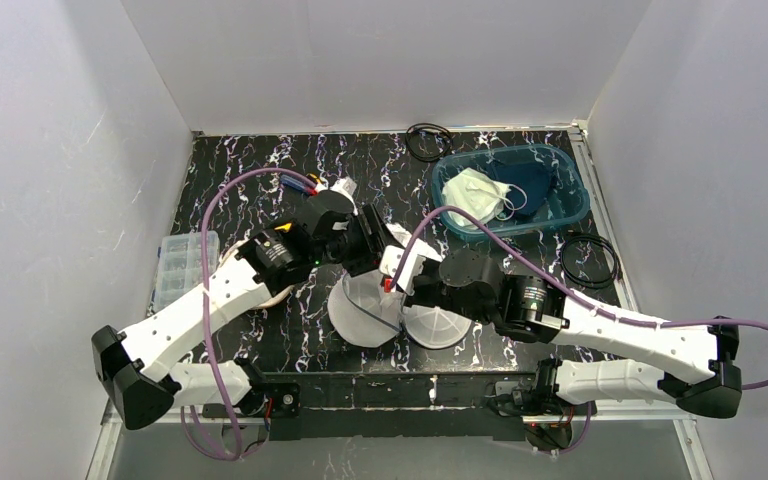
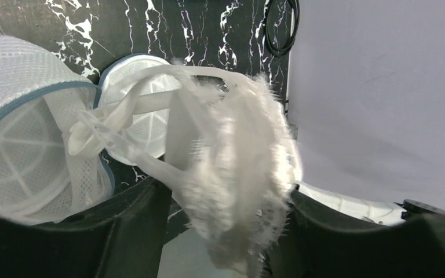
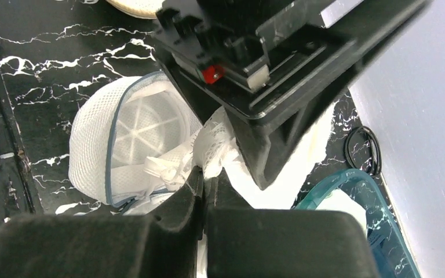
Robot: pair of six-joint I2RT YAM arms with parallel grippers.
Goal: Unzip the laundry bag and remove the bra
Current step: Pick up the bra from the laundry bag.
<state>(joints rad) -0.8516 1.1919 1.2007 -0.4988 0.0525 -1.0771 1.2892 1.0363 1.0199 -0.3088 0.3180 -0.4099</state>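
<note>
Above a black tabletop (image 1: 250,170), the bra (image 2: 237,168) is pinched just beside the laundry bag (image 1: 365,310) by the closed right claw (image 3: 205,174) and straddled by the left claw (image 2: 226,200), grip unclear. Removal seems done; the bra is lifted clear of the open, empty bag.

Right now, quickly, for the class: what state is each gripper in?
Left gripper: jaws either side of the bra; whether it grips cannot be told.
Right gripper: closed, pinching white lace, apparently the bra.

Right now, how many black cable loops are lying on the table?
2. One cable loop lies at the far edge, left of the blue bin; the other loop lies near the right edge, nearer than the bin. The arms may hide more.
</note>
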